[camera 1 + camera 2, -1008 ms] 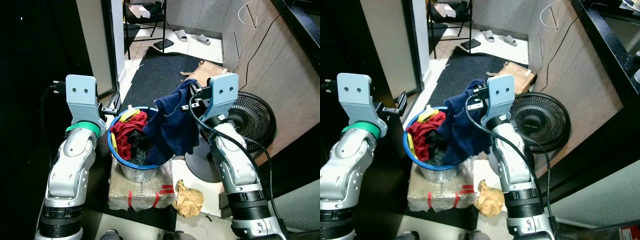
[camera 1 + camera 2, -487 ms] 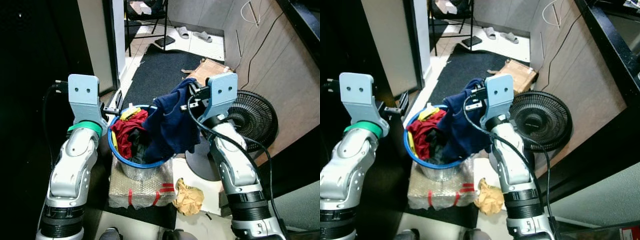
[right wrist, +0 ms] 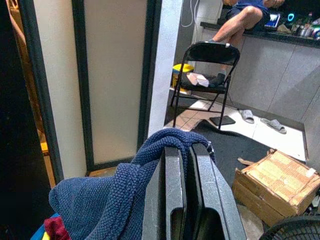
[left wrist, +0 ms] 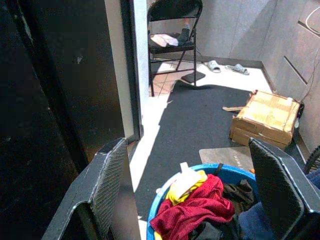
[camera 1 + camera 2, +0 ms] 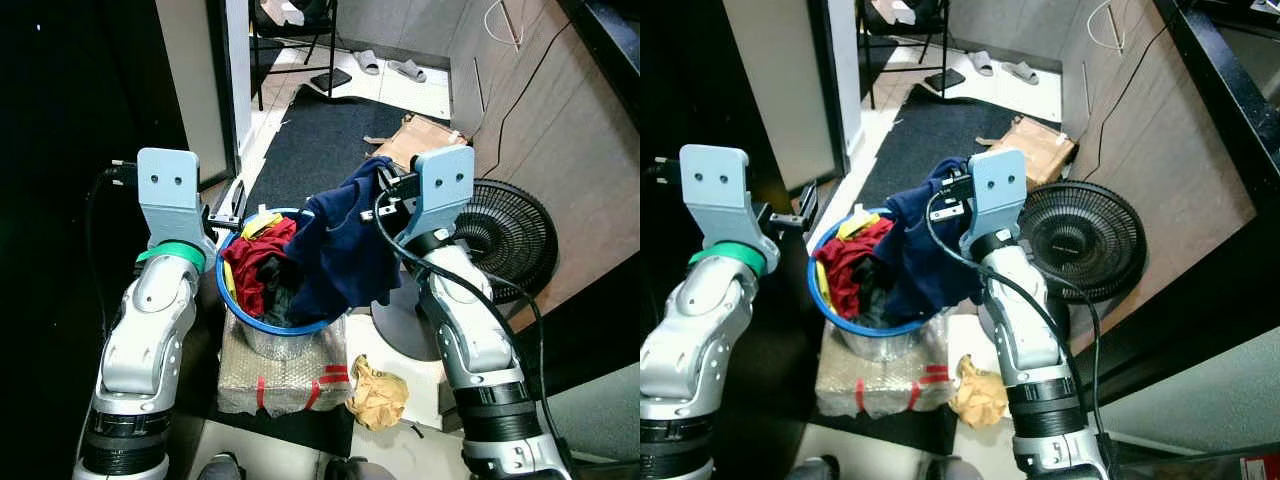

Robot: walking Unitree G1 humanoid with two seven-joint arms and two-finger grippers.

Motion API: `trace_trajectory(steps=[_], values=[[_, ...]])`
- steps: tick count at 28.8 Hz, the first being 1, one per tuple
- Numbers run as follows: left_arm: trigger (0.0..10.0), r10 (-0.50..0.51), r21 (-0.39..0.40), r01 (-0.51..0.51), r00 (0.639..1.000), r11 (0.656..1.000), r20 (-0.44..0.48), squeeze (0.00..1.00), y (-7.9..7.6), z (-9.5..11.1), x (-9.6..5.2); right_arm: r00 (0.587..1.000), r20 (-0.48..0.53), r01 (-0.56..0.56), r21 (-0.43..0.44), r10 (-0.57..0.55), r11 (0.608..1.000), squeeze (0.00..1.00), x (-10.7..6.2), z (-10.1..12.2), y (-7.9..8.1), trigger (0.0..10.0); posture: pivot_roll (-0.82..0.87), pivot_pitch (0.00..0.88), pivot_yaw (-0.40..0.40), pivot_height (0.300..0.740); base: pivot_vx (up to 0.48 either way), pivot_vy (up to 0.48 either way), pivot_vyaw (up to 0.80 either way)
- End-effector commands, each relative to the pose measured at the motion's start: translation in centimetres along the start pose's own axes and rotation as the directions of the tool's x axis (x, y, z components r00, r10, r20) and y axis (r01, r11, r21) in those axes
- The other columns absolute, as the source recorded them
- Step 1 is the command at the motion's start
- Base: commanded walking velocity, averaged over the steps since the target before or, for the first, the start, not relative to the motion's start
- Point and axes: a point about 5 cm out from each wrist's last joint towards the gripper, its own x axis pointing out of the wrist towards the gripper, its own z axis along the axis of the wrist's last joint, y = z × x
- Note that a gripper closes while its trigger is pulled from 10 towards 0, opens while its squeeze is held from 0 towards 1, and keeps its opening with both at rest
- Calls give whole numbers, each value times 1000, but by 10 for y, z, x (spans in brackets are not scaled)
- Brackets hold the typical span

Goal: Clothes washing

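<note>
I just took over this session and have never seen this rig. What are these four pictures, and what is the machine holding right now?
This is a humanoid robot with two silver arms, each ending in a two-fingered black claw. The two wide pictures come from a stereo camera on its head, looking down; the other two come from cameras on each wrist, looking along the fingers.

Before it, a blue laundry basket full of clothes stands on a bubble-wrapped block. The right claw is shut on a navy blue garment, lifted so that it hangs over the basket's rim. The left claw is open beside the basket, holding nothing; a red garment lies on top of the pile.

Nearby stand a black floor fan, a cardboard box and a folding chair.
</note>
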Motion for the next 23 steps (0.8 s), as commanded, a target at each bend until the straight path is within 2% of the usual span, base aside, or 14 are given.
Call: trace_trajectory(steps=[1,23], values=[[10000,-19,-4,19,1000,1000,10,0,-7,2,-1,1000,0,26,9,-26,1000,0,-2,1,-6,10000,52,79,-53,740,0,0,-800],[10000,-16,4,16,1000,1000,13,0,-4,4,0,1000,-5,30,7,-29,1000,0,-1,1,-5,10000,53,77,-47,740,0,0,-800]])
